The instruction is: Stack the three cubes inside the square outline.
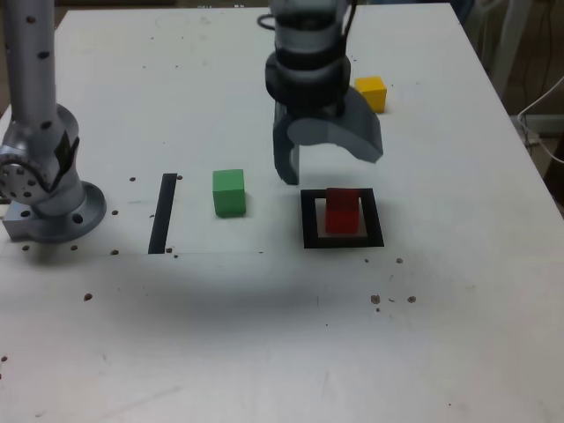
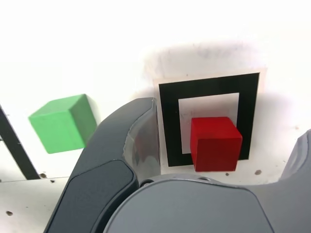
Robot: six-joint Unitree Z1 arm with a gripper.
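The red cube (image 1: pixel 342 211) (image 2: pixel 215 143) sits inside the square outline (image 1: pixel 310 220) (image 2: pixel 169 121), apart from both fingers. My gripper (image 1: pixel 330 164) hangs just above and behind it with its jaws spread wide and nothing between them. In the wrist view one grey finger (image 2: pixel 131 145) stands beside the outline and the red cube lies in the gap. The green cube (image 1: pixel 229 192) (image 2: pixel 63 124) rests on the table toward the exterior view's left of the outline. The yellow cube (image 1: pixel 371 92) lies farther back, toward the exterior view's right of the arm.
A straight black strip (image 1: pixel 163 213) (image 2: pixel 14 145) lies on the white table (image 1: pixel 264 335), on the exterior view's left of the green cube. The arm's grey base (image 1: pixel 44 176) stands at the exterior view's left edge. Small dark specks dot the tabletop.
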